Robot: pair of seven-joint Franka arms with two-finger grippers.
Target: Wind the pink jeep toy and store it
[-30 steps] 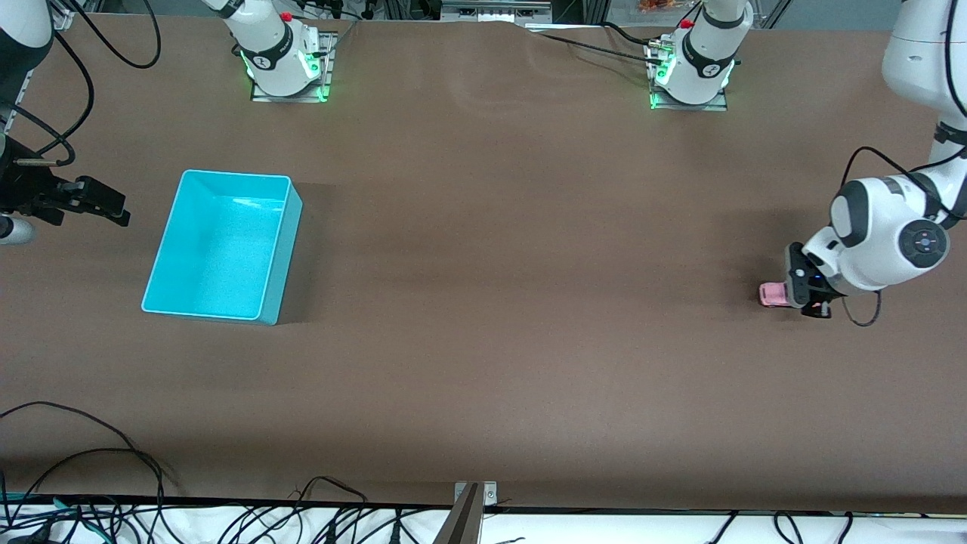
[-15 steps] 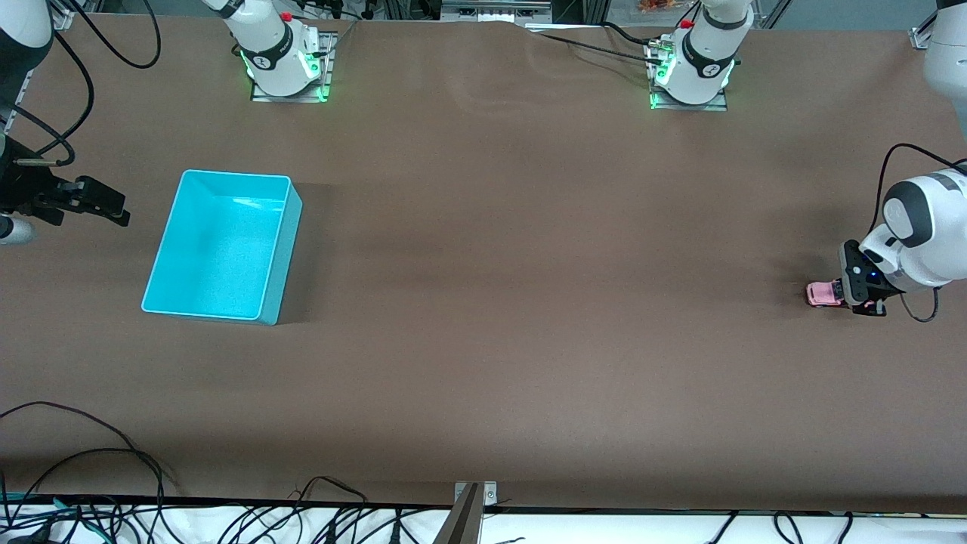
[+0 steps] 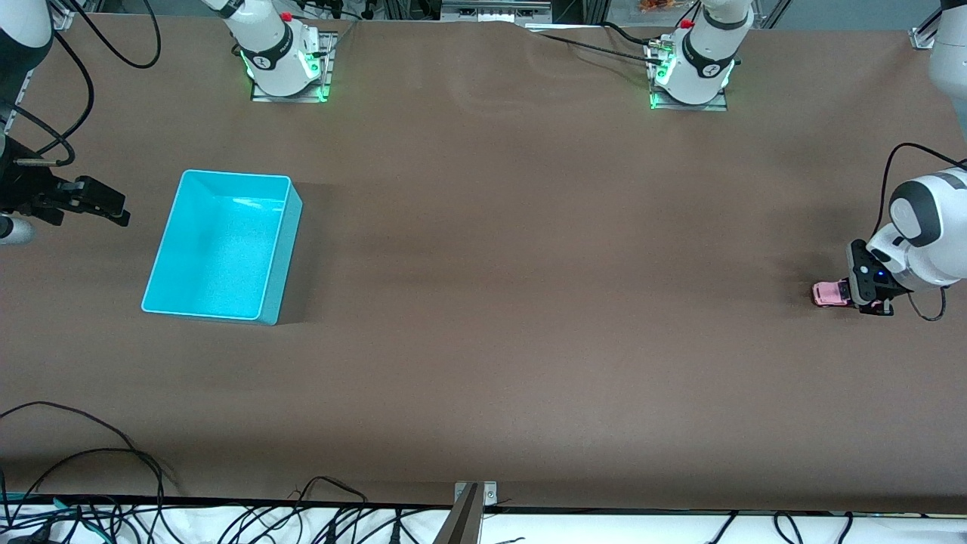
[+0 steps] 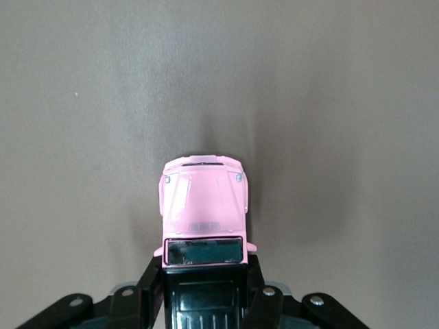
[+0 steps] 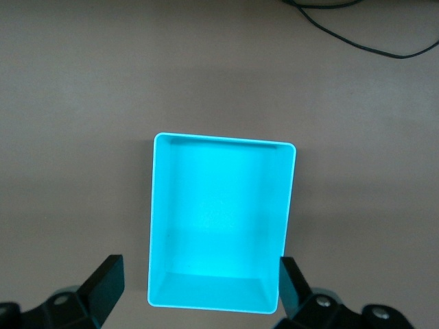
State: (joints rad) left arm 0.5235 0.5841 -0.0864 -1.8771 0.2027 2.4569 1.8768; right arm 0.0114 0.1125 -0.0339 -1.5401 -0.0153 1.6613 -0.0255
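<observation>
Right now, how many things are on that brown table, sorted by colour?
Pink: 1, the pink jeep toy, gripped by the left gripper at the left arm's end of the table.
Turquoise: 1, the turquoise bin, with the open right gripper waiting above it.
Total: 2.

One pink jeep toy [image 3: 829,294] and one turquoise bin [image 3: 281,253] on a single brown worktop [image 3: 529,302]. Two robot arms, each ending in one tool: the left tool [image 3: 869,304], with two fingers [image 4: 152,288] closed on the jeep's sides, and the right tool [image 3: 113,211], its two fingers [image 5: 104,286] spread apart. Two arm bases [image 3: 285,64], each lit green. Several loose black cables [image 3: 113,461] along the worktop's near edge
</observation>
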